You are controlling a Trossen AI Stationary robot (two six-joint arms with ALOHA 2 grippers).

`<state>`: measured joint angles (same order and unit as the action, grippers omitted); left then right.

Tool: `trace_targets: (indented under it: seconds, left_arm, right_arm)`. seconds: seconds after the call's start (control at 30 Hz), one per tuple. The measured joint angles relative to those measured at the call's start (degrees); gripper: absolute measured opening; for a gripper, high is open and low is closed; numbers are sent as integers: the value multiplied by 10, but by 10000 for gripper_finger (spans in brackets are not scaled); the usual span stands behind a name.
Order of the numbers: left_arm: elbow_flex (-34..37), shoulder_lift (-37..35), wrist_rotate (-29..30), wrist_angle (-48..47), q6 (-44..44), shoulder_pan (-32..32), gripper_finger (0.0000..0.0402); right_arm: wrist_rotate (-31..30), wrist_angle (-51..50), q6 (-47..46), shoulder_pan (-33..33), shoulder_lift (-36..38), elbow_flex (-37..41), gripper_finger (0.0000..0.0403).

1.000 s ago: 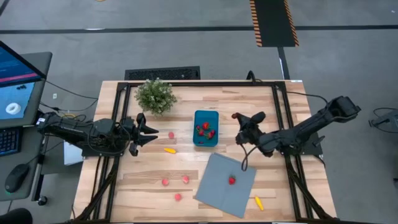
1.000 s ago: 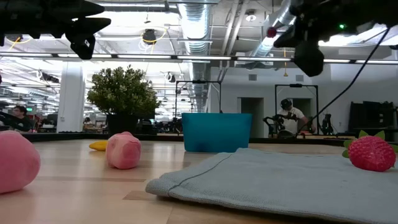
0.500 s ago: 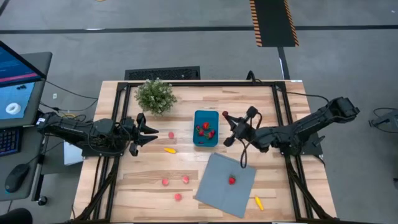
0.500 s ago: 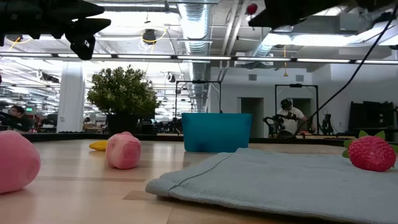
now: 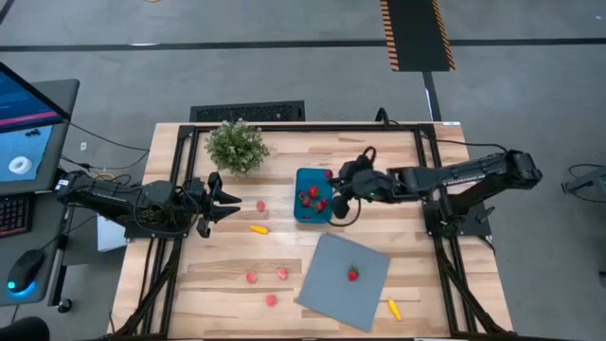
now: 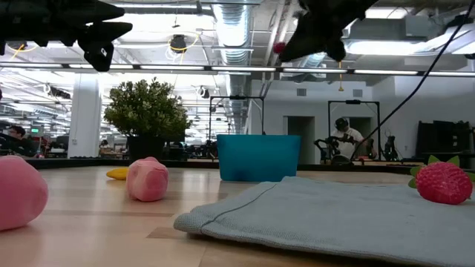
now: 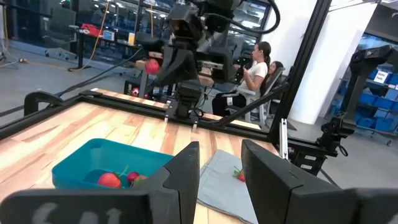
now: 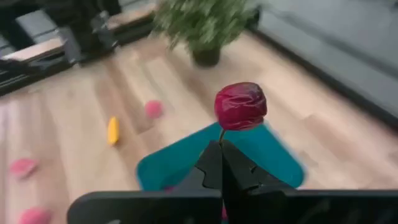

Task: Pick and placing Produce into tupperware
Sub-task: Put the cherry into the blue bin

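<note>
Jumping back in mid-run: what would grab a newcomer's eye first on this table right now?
First, the right gripper, shut on the stem of a dark red fruit and raised above the far right corner of the teal tub, which already holds several red pieces. Next, the strawberry lying alone on the grey sheet. The left gripper waits beside the potted plant.

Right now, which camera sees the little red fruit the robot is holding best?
The right wrist view: the red fruit shows clearly near the middle, pinched by its stem. The left wrist and low views show a dot; the high view barely shows it.

Teal tupperware (image 5: 313, 194) upright (strawberries (image 5: 312, 196) inside); other produce (image 5: 267, 278) scattered nearby.
</note>
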<state>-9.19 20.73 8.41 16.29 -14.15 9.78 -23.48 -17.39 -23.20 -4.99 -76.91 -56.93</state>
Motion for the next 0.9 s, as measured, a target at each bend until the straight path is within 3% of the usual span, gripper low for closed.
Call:
trace_targets:
  seconds: [0.13, 0.33, 0.9]
  left_arm:
    - [0, 0, 0, -1, 0, 0, 109]
    - [0, 0, 0, -4, -2, 0, 109]
    - [0, 0, 0, -11, -5, 0, 109]
  right_arm:
    - [103, -6, -18, 30, -34, -11, 10]
    - [171, -11, -28, 60, -100, -22, 10]
    - [226, -21, -1, 121, -235, -81, 12]
